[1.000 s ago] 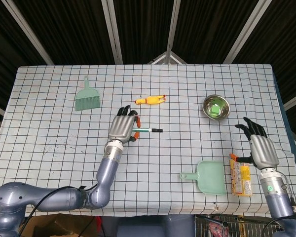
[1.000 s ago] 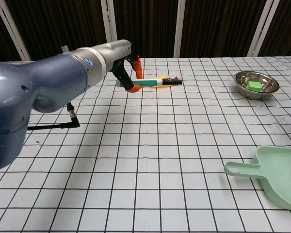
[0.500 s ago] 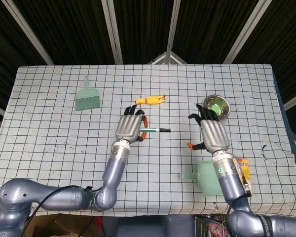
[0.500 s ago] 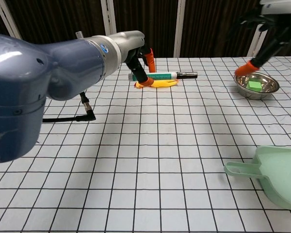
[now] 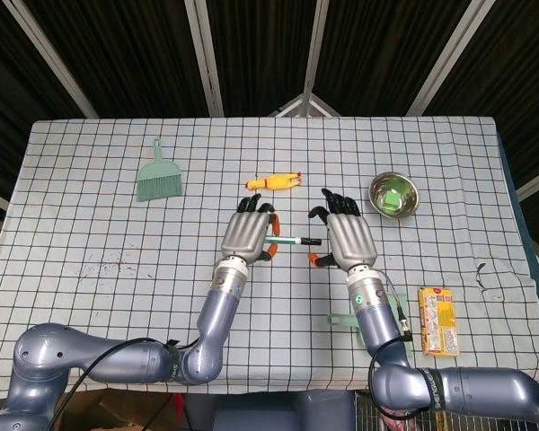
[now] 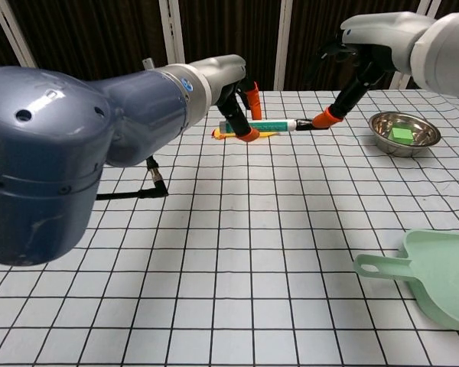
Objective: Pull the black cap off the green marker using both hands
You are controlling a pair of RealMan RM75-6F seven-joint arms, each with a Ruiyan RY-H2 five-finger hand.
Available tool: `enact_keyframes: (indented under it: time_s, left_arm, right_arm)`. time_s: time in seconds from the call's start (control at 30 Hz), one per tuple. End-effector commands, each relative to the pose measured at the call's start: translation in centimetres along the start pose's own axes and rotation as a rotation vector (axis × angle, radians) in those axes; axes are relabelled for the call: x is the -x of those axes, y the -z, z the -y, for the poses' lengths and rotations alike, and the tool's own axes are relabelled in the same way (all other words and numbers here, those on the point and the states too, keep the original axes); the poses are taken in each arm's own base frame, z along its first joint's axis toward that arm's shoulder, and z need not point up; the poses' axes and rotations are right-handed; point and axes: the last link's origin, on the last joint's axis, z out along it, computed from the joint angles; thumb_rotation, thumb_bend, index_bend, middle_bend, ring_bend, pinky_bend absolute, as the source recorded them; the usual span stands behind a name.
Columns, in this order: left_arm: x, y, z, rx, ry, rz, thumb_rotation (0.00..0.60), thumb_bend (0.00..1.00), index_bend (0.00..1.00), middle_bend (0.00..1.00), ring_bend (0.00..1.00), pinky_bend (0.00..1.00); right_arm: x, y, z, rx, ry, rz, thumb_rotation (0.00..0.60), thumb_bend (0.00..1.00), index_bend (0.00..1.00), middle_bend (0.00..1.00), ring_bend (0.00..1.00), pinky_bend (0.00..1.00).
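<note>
slim green marker (image 6: 265, 124), glossy black cap (image 6: 304, 125)

Left hand (image 5: 249, 235) gripping the green marker (image 5: 287, 241) held level above the checked table (image 5: 90, 233), black cap (image 5: 311, 241) pointing at the right hand (image 5: 346, 241); right hand's fingers spread by the cap; yellow toy (image 5: 273, 182), green brush (image 5: 158, 173), steel bowl (image 5: 394, 195), snack packet (image 5: 438, 320)

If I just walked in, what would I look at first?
Probably the two shiny robot hands meeting mid-table: the left hand holds a green marker up off the cloth, and the right hand has a fingertip at its black cap. Next you'd notice the yellow rubber chicken lying just behind them.
</note>
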Motion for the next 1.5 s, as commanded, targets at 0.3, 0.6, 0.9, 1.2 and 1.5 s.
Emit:
enact_keyframes:
  time_s: [0.3, 0.6, 0.9, 1.2, 1.5]
  left_arm:
    - [0.2, 0.0, -0.2, -0.001, 0.001, 0.004, 0.6, 0.61, 0.65, 0.21, 0.0, 0.0]
    - [0.3, 0.0, -0.1, 0.005, 0.019, 0.007, 0.6, 0.61, 0.65, 0.21, 0.0, 0.0]
    - [0.2, 0.1, -0.1, 0.006, 0.022, 0.011, 0.6, 0.61, 0.65, 0.21, 0.0, 0.0]
    - [0.3, 0.0, 0.0, 0.007, 0.024, 0.015, 0.6, 0.61, 0.65, 0.21, 0.0, 0.0]
    - [0.3, 0.0, 0.0, 0.012, 0.033, 0.016, 0.6, 0.61, 0.65, 0.21, 0.0, 0.0]
  right_arm:
    - [0.9, -0.3, -0.6, 0.055, -0.012, 0.028, 0.6, 0.23, 0.37, 0.0, 0.03, 0.0]
    - [1.0, -0.4, -1.4, 0.053, 0.005, 0.028, 0.6, 0.27, 0.4, 0.0, 0.03, 0.0]
    - [1.5, -0.6, -1.6, 0.052, 0.003, 0.037, 0.6, 0.28, 0.44, 0.0, 0.03, 0.0]
    - [1.5, -0.7, -1.6, 0.05, 0.004, 0.036, 0.6, 0.3, 0.48, 0.0, 0.03, 0.0]
    - [1.8, -0.9, -1.8, 0.055, 0.003, 0.043, 0.6, 0.31, 0.49, 0.0, 0.03, 0.0]
